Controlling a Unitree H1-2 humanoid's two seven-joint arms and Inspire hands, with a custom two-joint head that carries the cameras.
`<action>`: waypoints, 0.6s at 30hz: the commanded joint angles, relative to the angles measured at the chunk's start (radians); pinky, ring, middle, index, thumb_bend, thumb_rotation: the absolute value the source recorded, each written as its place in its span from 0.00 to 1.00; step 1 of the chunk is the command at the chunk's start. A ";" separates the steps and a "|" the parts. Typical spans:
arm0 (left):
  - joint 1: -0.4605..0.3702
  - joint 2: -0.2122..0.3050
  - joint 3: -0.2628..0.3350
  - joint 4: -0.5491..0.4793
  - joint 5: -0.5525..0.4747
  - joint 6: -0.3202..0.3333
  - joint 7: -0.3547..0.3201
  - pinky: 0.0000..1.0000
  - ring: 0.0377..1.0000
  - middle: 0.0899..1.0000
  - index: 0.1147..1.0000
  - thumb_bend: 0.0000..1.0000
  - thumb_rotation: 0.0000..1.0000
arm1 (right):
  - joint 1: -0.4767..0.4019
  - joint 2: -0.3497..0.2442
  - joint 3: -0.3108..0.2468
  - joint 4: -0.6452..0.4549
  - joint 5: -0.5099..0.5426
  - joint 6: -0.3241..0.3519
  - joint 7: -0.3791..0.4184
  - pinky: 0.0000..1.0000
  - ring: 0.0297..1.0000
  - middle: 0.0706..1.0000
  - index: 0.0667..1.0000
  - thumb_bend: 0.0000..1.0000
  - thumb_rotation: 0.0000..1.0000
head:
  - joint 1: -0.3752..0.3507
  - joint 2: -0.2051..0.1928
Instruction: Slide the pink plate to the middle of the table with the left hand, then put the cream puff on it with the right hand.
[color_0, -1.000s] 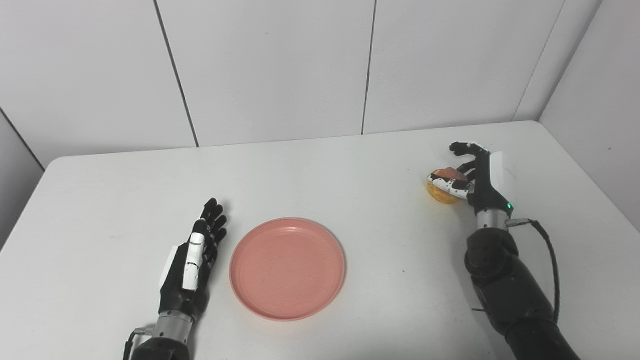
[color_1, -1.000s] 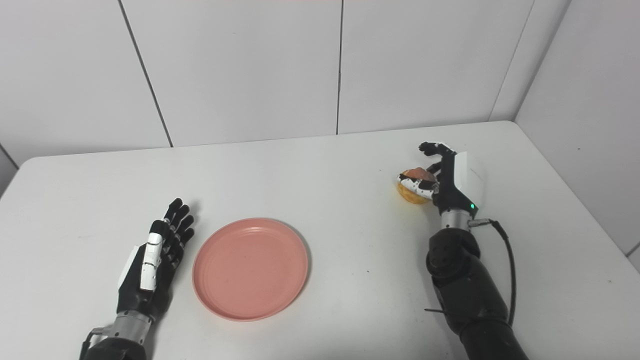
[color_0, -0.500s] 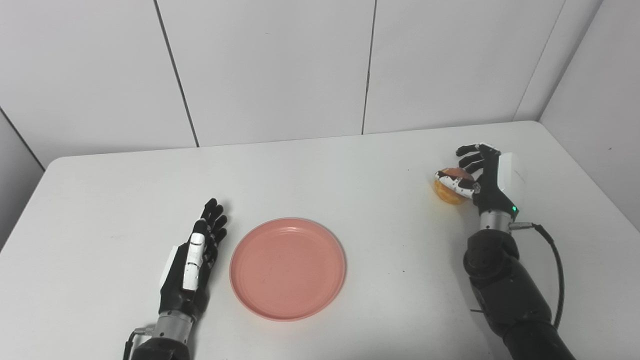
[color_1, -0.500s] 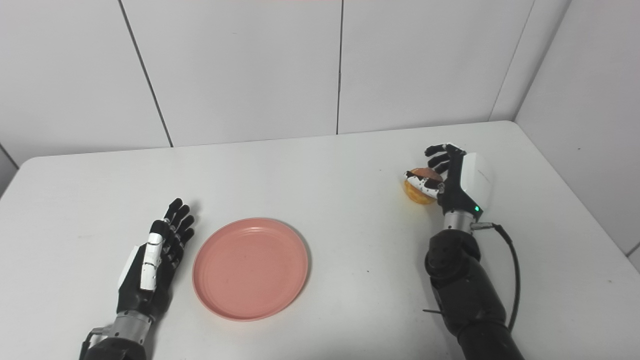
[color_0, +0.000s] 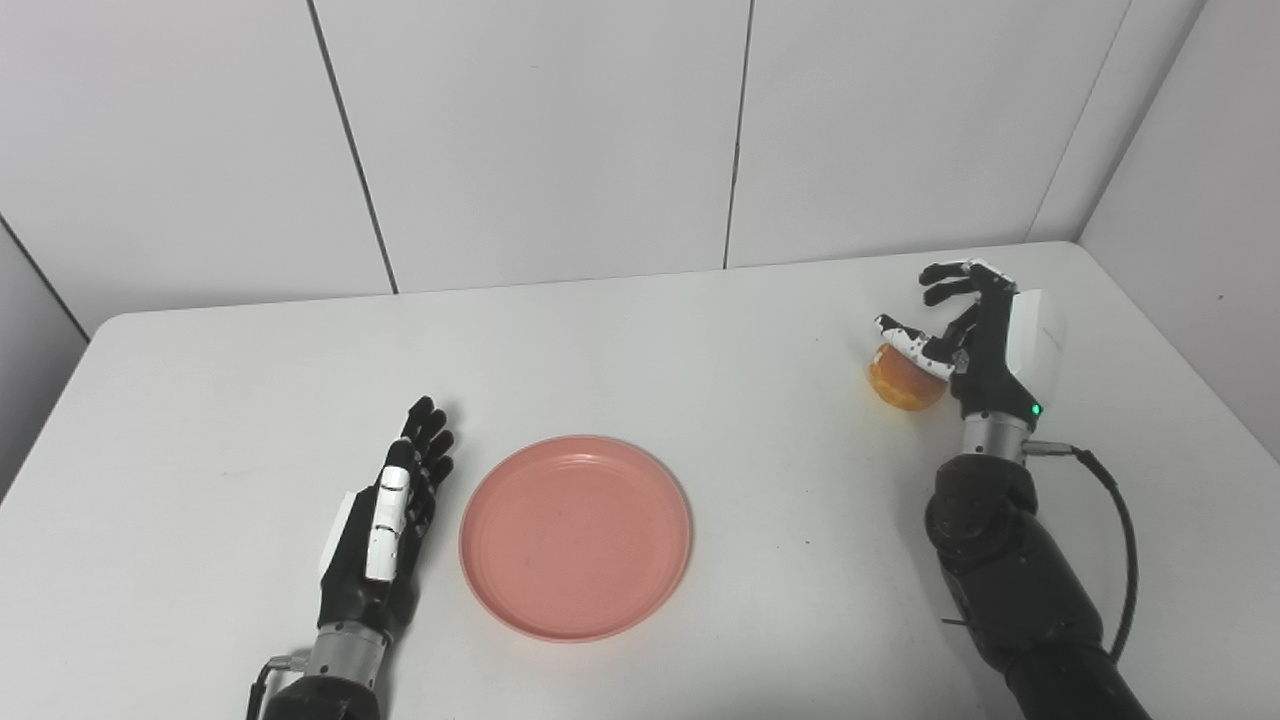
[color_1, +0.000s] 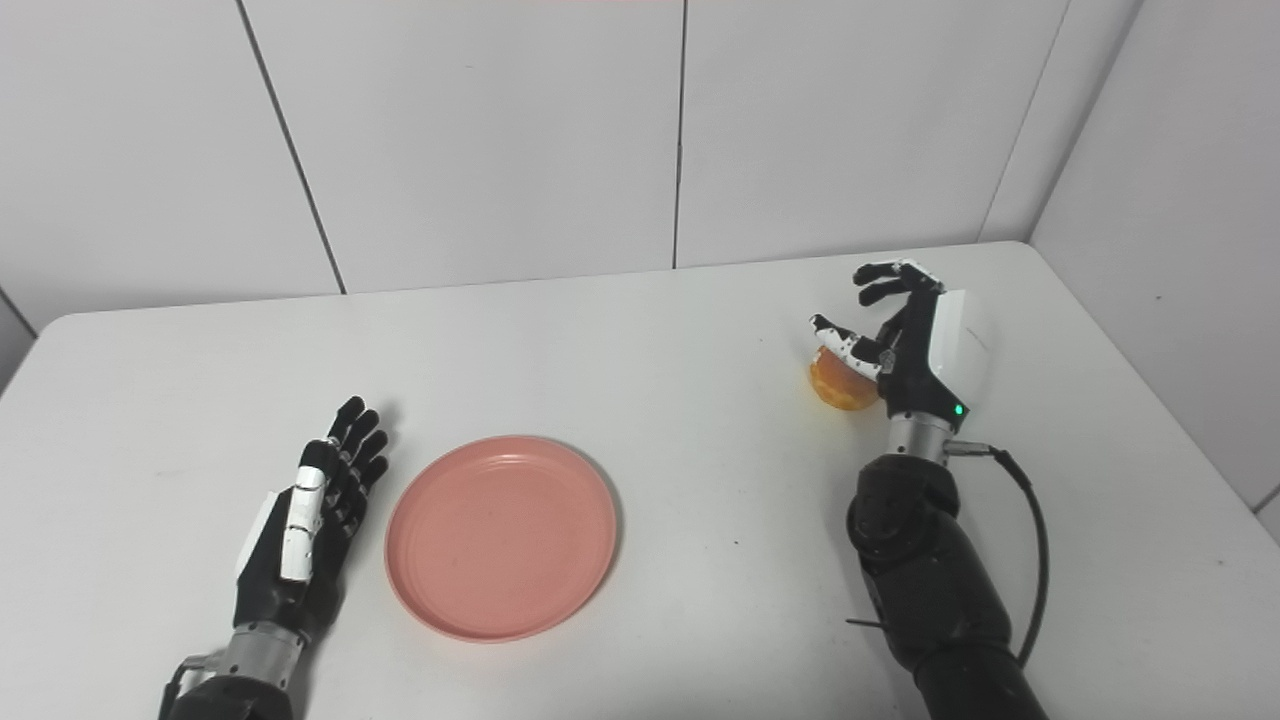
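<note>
Left eye view: the round, glossy orange cream puff (color_0: 904, 378) lay under the right hand (color_0: 985, 335), whose fingers were spread above it.

Right eye view: the smooth, shallow pink plate (color_1: 501, 536) lay just right of the flat, open-fingered left hand (color_1: 305, 530).

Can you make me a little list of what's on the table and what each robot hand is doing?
table: white
pink plate: empty, near the front middle
cream puff: on the table at the far right, not on the plate
left hand: open, flat beside the plate's left edge, holding nothing
right hand: open, fingers spread above and around the cream puff; thumb over its top, no closed grip
</note>
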 joint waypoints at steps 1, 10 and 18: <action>0.014 0.004 -0.003 -0.008 -0.002 0.016 -0.001 1.00 0.98 0.99 0.97 0.61 1.00 | -0.020 -0.003 -0.006 -0.064 0.009 -0.034 0.010 0.16 0.19 0.36 0.47 0.52 0.00 | 0.003 0.001; 0.016 0.005 -0.005 -0.015 0.000 0.024 -0.001 1.00 0.98 0.99 0.97 0.61 1.00 | -0.013 0.006 -0.007 -0.129 -0.010 -0.011 0.034 0.17 0.21 0.35 0.47 0.52 0.00 | 0.005 0.001; 0.015 0.004 -0.004 -0.012 0.001 0.019 0.001 0.99 0.98 0.99 0.97 0.60 1.00 | -0.025 -0.026 0.020 -0.073 -0.054 -0.008 0.050 0.57 0.63 0.64 0.47 0.51 0.10 | 0.005 0.004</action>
